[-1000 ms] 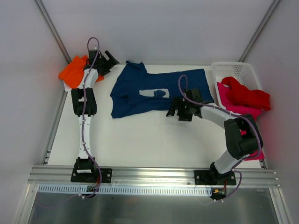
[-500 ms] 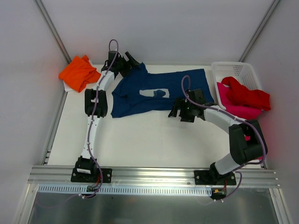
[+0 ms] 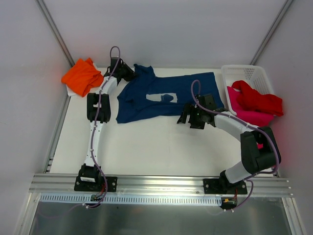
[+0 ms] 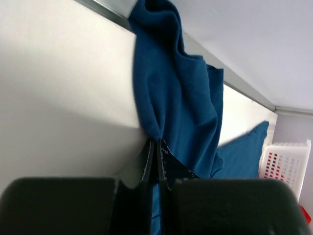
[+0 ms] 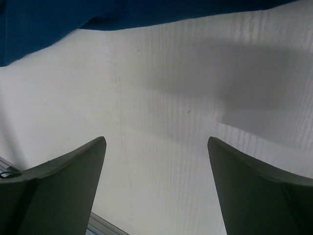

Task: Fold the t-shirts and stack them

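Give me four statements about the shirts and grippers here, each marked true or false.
1. The left gripper is shut on the navy t-shirt. True.
2. The right gripper grips the navy t-shirt's hem. False: its jaws stand open over bare table, beside the hem.
3. The red t-shirt lies in the white mesh basket. True.
4. The orange t-shirt lies on top of the navy t-shirt. False: it lies apart, at the table's far left corner.

The left arm (image 3: 94, 137) is stretching toward the upper left, the left gripper (image 3: 129, 73) pinching the navy t-shirt (image 3: 142, 105). The right gripper (image 3: 183, 118) is hovering wide open at centre frame.
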`<control>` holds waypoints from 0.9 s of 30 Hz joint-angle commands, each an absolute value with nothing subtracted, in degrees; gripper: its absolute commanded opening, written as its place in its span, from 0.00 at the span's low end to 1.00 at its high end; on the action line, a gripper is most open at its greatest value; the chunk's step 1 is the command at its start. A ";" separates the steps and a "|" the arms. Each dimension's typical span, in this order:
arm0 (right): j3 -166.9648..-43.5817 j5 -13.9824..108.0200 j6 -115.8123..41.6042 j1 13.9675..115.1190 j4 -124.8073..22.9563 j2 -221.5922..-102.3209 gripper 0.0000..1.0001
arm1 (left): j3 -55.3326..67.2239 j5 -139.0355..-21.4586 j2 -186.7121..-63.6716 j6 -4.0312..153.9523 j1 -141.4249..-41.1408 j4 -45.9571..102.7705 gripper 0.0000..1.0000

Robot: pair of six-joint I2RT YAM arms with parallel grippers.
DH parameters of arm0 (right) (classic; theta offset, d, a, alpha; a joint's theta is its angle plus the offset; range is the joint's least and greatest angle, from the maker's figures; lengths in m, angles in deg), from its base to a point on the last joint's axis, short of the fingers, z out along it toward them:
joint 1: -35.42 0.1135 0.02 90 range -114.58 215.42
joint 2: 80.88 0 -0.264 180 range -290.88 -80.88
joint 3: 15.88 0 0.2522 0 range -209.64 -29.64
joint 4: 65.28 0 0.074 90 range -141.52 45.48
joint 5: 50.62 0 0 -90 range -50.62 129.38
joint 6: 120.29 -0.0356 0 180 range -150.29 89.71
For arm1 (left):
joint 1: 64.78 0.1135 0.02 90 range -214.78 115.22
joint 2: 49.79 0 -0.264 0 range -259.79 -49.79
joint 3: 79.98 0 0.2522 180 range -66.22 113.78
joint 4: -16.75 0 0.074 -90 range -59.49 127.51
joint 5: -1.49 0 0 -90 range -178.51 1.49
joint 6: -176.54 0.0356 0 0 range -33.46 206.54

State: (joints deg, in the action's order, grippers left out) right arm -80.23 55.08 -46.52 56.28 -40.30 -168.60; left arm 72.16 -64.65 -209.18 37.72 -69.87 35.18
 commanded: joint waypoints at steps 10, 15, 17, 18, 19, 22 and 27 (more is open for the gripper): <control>-80.00 55.46 -45.93 55.98 -40.27 -168.33 0.89 | 69.39 -65.48 -206.24 41.44 -66.72 35.43 0.00; -79.74 55.29 -46.29 55.98 -40.53 -167.98 0.89 | 69.13 -65.31 -202.54 46.37 -66.72 35.26 0.00; -80.17 54.24 -46.11 55.90 -40.36 -168.06 0.89 | 69.22 -65.39 -201.58 49.27 -66.72 35.17 0.00; -80.79 53.62 -45.67 55.72 -40.01 -168.24 0.89 | 69.22 -65.22 -200.79 49.97 -66.63 35.26 0.00; -81.75 52.40 -45.50 55.55 -39.31 -169.11 0.89 | 68.69 -65.04 -200.35 51.20 -66.63 35.26 0.00; -88.77 50.98 -44.88 54.75 -36.77 -173.22 0.90 | 65.98 -63.90 -197.98 52.26 -66.54 35.26 0.00; -114.54 50.72 -43.65 52.12 -30.70 -186.93 0.90 | 59.74 -63.46 -193.40 55.94 -66.37 35.26 0.00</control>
